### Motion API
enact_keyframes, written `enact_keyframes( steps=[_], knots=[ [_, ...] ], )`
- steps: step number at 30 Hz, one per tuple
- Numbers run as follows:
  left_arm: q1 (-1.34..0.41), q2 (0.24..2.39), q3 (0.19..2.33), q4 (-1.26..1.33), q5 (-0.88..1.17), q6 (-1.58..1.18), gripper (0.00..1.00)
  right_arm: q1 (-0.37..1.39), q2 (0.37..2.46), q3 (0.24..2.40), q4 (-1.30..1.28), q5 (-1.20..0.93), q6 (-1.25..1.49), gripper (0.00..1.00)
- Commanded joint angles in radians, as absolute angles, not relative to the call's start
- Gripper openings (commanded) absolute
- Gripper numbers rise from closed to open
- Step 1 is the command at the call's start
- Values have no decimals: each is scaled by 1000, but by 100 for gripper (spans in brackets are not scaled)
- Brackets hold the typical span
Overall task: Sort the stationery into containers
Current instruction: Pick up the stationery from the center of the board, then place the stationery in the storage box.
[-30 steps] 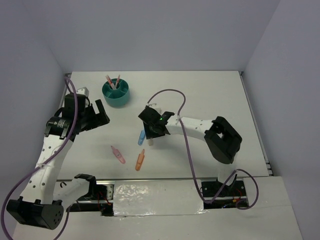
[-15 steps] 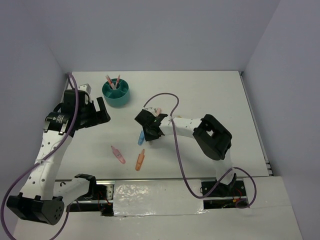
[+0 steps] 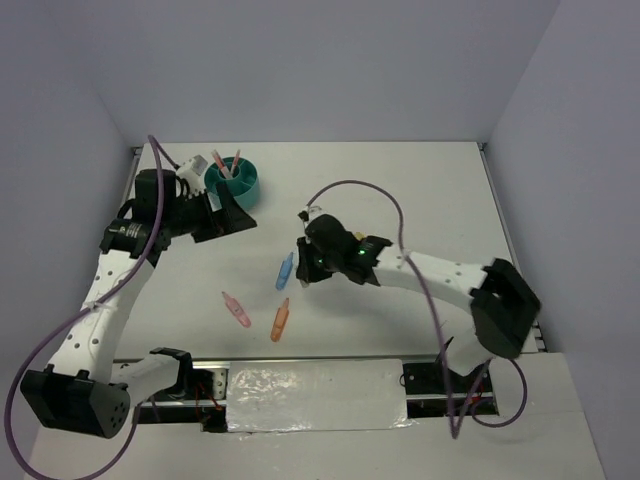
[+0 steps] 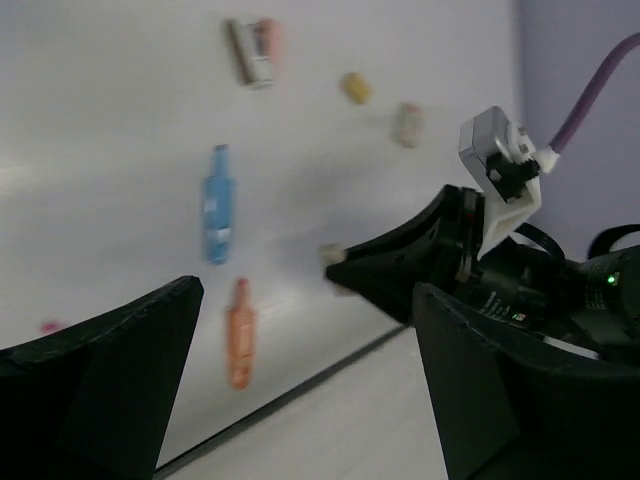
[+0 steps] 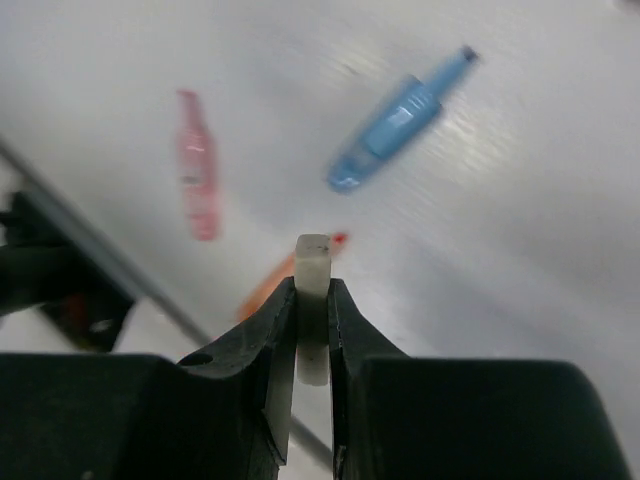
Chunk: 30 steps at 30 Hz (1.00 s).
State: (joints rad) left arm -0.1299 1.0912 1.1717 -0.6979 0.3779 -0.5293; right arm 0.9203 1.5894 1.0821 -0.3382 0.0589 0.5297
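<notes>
A small white eraser (image 5: 313, 262) stands upright between the fingers of my right gripper (image 5: 313, 300), which is shut on it above the table. Below it lie a blue marker (image 5: 395, 120), a pink marker (image 5: 197, 180) and an orange marker (image 5: 262, 292), partly hidden by the eraser. From above, my right gripper (image 3: 304, 267) hangs just right of the blue marker (image 3: 285, 271). The teal organiser (image 3: 240, 192) sits at the back left with pink pens (image 3: 225, 165) in its central cup. My left gripper (image 3: 230, 214) is open right in front of it, holding nothing.
The pink marker (image 3: 236, 310) and orange marker (image 3: 280, 319) lie near the front edge. A small eraser (image 3: 303, 213) rests behind the right gripper. The left wrist view shows a grey-pink eraser (image 4: 253, 50), a tan piece (image 4: 355, 87) and a whitish piece (image 4: 407, 124).
My right gripper has shut on the white eraser and shifted slightly right, its elbow swinging out to the right. My left arm has moved up and right toward the organiser, still open.
</notes>
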Motion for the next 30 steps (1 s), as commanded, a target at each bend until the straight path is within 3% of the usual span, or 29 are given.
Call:
enact_keyframes(
  steps=[1,5,7,13,15,21,30],
  knots=[
    [-138,1095,1108,-314,855,-694,99,859,1367,984,-17,-245,443,3],
    [-169,1098,1048,125,1069,-980,97,717,1243,864,309,-762,616,3],
    [-219,1117,1060,251,1116,-1047,97,698,1226,877,414,-849,667,2],
    [-317,1132,1143,226,1082,-996,89,684,1209,989,311,-887,597,0],
    [-327,1141,1172,117,1062,-921,76,670,1198,997,325,-902,606,0],
    [-333,1138,1149,74,1068,-879,59,658,1181,1012,308,-923,592,0],
    [-410,1169,1198,-103,1011,-758,63,626,1170,1055,255,-923,548,0]
  ],
)
